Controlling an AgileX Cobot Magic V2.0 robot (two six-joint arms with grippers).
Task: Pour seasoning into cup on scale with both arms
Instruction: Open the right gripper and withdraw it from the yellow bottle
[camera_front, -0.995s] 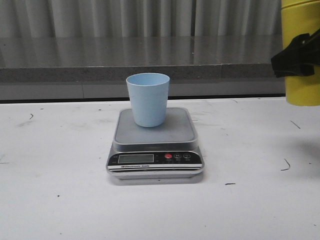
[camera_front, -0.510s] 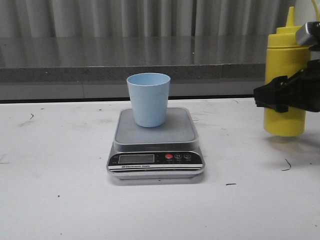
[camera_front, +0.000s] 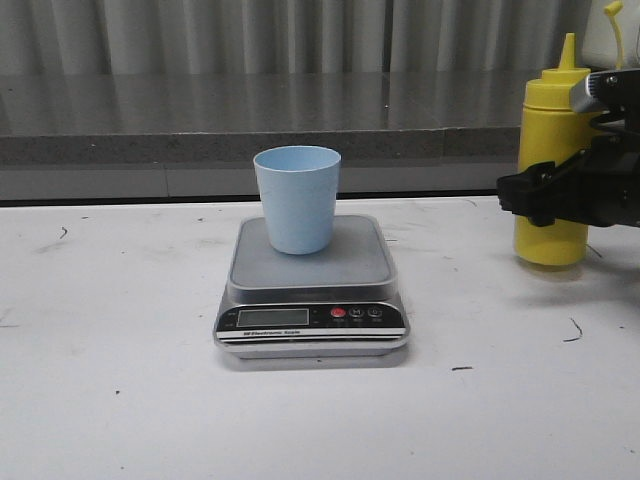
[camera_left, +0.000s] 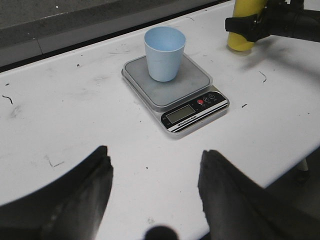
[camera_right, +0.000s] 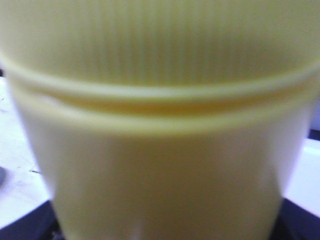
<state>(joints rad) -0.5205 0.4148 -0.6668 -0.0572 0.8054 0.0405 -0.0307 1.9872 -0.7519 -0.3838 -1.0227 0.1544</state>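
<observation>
The left gripper (camera_left: 152, 195) appeared only in its own wrist view, held above the near part of the white table (camera_front: 120, 400), well back from the scale. Its two dark fingers (camera_left: 80, 200) stood wide apart with nothing between them.

At the centre of the table sat the scale (camera_front: 311, 290), its black front panel toward the camera. The pale blue cup (camera_front: 296, 198) stood upright on the steel platform, toward its rear left part, with its mouth open upward.

At the right edge of the front view, the right gripper (camera_front: 560, 200) reached in level from the right, its black fingers across the lower body of the yellow seasoning bottle (camera_front: 553, 160). The bottle stood upright, nozzle up, its cap raised on its strap to the right, its base at or just above the table; contact could not be confirmed. It was well apart from the scale. The right wrist view was filled by the blurred bottle wall, set between the jaws, which were clamped on it.
</observation>
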